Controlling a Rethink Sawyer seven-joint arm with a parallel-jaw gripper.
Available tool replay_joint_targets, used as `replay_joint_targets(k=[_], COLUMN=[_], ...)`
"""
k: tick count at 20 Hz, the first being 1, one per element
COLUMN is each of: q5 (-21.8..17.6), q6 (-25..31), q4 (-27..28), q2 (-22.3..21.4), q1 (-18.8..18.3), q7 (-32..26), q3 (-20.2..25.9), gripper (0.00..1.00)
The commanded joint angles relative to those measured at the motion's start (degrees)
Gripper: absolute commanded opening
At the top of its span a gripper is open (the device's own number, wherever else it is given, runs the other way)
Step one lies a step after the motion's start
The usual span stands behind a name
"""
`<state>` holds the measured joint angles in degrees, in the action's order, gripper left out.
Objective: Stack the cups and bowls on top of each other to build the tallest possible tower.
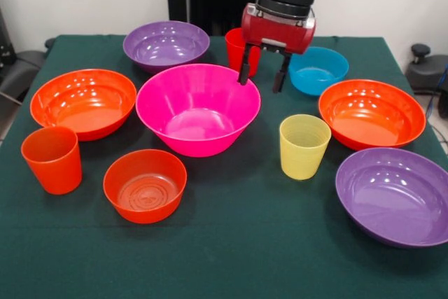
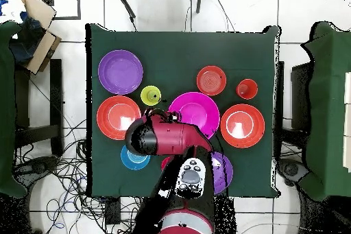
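Note:
My gripper (image 1: 262,77) is open and empty. It hangs well above the cloth between the big pink bowl (image 1: 198,110) and the small blue bowl (image 1: 318,70), right in front of the red cup (image 1: 235,47). The yellow cup (image 1: 304,146) stands to the front right of the pink bowl and the orange cup (image 1: 52,159) at the front left. The two purple bowls (image 1: 166,43) (image 1: 395,194), the two wide orange bowls (image 1: 84,101) (image 1: 371,112) and the small orange bowl (image 1: 145,185) each stand alone. Nothing is stacked.
The green table cloth (image 1: 238,257) runs to edges on all sides. In the overhead view my arm (image 2: 171,138) covers part of the blue bowl (image 2: 132,159) and one purple bowl (image 2: 224,171). Chairs stand at both sides.

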<state>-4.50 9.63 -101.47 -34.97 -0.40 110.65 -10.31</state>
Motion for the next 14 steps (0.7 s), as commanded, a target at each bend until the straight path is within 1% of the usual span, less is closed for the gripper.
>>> replay_joint_targets(k=[1,5,8,10,14], q5=[-2.1,-2.3,-2.3,-2.6,-3.7], q6=[-4.4,-8.2,-9.8,-9.9,-8.4], q4=[-0.5,-0.1,-0.2,-0.1,-0.7], q2=[7.4,10.2,11.4,11.8,11.2], q1=[-2.6,-3.2,-3.7,-4.8,-8.1], q7=[5.6,6.3,6.5,5.7,3.4], q3=[6.3,7.1,7.8,9.2,13.1], gripper=[1.00,1.00,1.00,1.00,1.00])
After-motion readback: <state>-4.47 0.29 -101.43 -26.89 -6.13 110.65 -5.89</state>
